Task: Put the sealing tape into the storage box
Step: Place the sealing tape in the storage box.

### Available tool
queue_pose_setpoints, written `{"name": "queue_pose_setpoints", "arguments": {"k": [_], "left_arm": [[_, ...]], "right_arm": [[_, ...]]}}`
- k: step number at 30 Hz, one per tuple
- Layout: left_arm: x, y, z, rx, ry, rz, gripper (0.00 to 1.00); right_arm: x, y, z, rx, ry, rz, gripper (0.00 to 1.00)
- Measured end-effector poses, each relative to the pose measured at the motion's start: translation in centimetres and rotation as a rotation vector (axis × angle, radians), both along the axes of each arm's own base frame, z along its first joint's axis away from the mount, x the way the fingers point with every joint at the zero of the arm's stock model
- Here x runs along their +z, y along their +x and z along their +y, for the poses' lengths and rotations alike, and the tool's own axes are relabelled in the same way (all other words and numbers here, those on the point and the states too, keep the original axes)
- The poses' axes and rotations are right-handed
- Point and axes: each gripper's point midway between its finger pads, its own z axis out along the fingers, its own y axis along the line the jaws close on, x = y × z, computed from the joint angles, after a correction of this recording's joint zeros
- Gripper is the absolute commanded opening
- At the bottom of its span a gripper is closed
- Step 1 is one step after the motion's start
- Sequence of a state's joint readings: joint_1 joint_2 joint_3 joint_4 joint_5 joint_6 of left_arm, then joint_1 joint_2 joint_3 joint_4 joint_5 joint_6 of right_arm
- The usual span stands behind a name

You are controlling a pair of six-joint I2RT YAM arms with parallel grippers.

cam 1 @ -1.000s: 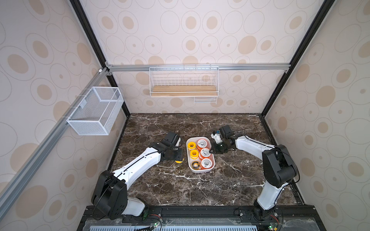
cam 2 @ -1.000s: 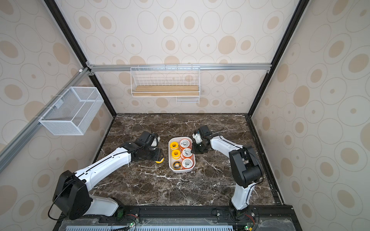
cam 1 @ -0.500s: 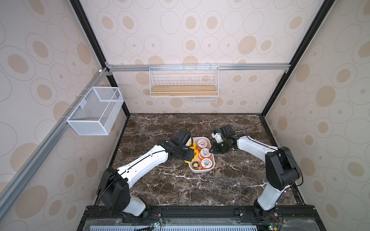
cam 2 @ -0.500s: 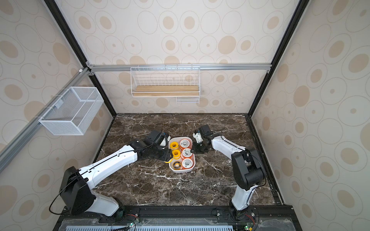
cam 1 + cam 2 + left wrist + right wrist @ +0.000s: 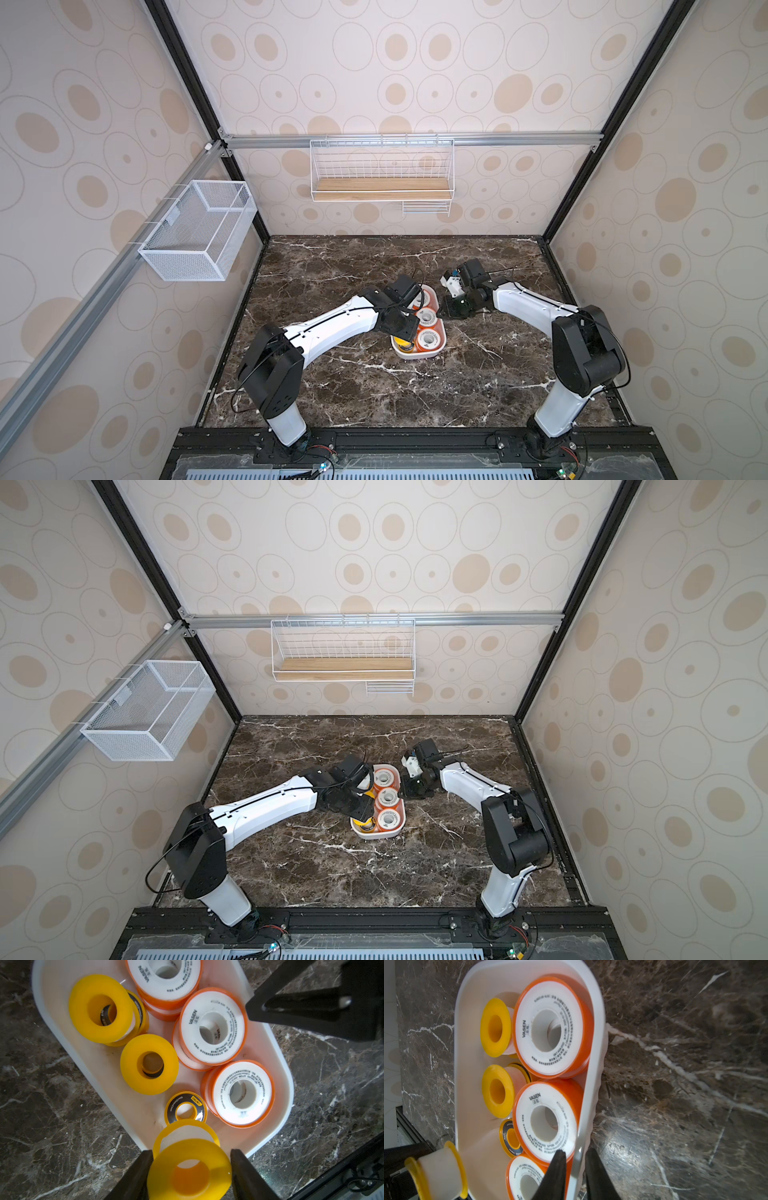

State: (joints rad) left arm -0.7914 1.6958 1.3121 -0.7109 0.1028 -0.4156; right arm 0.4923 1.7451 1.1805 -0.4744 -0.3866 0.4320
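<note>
1. centre of frame in both top views: the storage box (image 5: 417, 355) (image 5: 376, 834) sits on the dark marble table (image 5: 415, 395). one arm reaches it from the lower left and one from the lower right.
2. the left gripper (image 5: 191, 1152) is clamped on a plain yellow spool (image 5: 189, 1172) of sealing tape, with a black finger pressed to each side of it. in the top views this gripper covers the upper and middle left part of the box.
3. the held spool hangs at the box's lower end in the frame, above a small black-ringed spool (image 5: 186, 1108) lying flat on the box floor. whether it is fully inside the rim line is hard to judge.
4. the right gripper (image 5: 575, 1153) straddles the box's long wall (image 5: 599, 1039), with one finger inside it and one outside. in a top view it meets the box's right edge, towards the upper end (image 5: 451, 309).
5. three orange-rimmed spools (image 5: 426, 318) with white faces run in a row down the right side of the box. in the left wrist view each appears to rest on a second one beneath.
6. two more yellow spools (image 5: 149, 1064) fill the other row, and the farther one sits on top of another black-ringed roll.
7. upper left of frame: a white mesh basket (image 5: 195, 237) hangs on the side rail. upper centre: a wire shelf (image 5: 381, 195) with a wooden base hangs on the back wall.
</note>
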Motion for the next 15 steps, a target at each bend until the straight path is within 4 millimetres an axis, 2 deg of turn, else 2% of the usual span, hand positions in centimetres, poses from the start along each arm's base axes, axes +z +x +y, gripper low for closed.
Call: {"name": "queue_pose_setpoints", "arguments": {"k": [15], "left_arm": [[-2.9,0.1,-0.2,-0.026,0.062,0.052,0.59]], "right_arm": [[0.0,-0.2,0.2,0.013,0.010,0.005,0.21]]}}
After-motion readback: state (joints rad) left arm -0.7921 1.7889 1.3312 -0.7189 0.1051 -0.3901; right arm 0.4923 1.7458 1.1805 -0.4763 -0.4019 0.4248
